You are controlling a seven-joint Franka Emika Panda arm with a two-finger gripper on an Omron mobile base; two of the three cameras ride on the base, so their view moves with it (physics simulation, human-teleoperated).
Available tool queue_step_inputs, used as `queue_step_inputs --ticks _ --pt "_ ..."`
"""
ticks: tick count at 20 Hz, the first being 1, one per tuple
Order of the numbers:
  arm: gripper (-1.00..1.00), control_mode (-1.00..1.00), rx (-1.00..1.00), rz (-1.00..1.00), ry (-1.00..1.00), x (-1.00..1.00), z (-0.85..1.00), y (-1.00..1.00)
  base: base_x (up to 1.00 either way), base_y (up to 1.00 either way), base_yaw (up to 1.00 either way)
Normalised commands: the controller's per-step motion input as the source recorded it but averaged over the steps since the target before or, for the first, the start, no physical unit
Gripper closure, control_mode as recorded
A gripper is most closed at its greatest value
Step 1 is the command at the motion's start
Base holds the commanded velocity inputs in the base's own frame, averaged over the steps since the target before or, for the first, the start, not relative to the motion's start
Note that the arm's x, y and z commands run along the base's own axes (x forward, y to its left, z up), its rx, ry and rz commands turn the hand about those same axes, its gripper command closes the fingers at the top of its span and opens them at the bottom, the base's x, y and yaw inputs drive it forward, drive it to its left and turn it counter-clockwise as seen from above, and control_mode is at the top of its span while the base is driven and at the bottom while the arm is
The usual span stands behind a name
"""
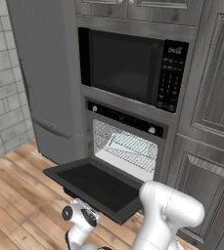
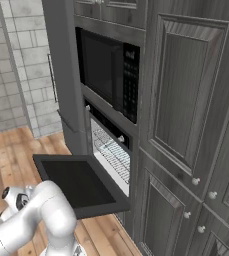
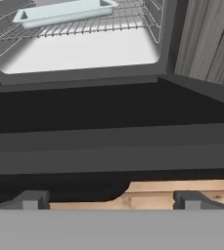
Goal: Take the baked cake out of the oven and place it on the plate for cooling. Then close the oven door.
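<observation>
Oven [image 1: 125, 146] sits in the grey cabinet wall [image 1: 216, 97] under the black microwave [image 1: 133, 66], its control strip carrying two white knobs. The door [image 1: 96, 188] hangs fully down, lying flat and level out over the wood floor [image 1: 15, 195]; from the right base view it juts leftward from the cabinet face. Inside, the cavity is lit and pale, with silver wire racks [image 1: 125, 144] across it. A pale square tray [image 3: 64, 10] rests on a rack in the hand view, towards the top of that picture; the left base view shows it as a light shape on the rack. The cake cannot be made out in any picture, so whether it lies in the tray I cannot tell.

The gripper [image 3: 108, 200] hangs low, in front of the door's outer edge and below it, looking in over the dark panel at the cavity. Its two dark tips stand wide apart near the bottom of the hand view, nothing between them and nothing touching them, with floor planks showing behind. The white arm [image 1: 167, 210] bends down from the base just beside the door's near corner.
</observation>
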Motion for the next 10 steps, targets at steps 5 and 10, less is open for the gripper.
queue_step_inputs --ticks 5,10 --pt "-1.00 -1.00 -0.01 0.00 -0.01 0.30 -0.10 0.00 0.00 0.00 0.00" --pt "-1.00 -1.00 -0.01 0.00 -0.01 0.28 -0.08 0.00 0.00 0.00 0.00"
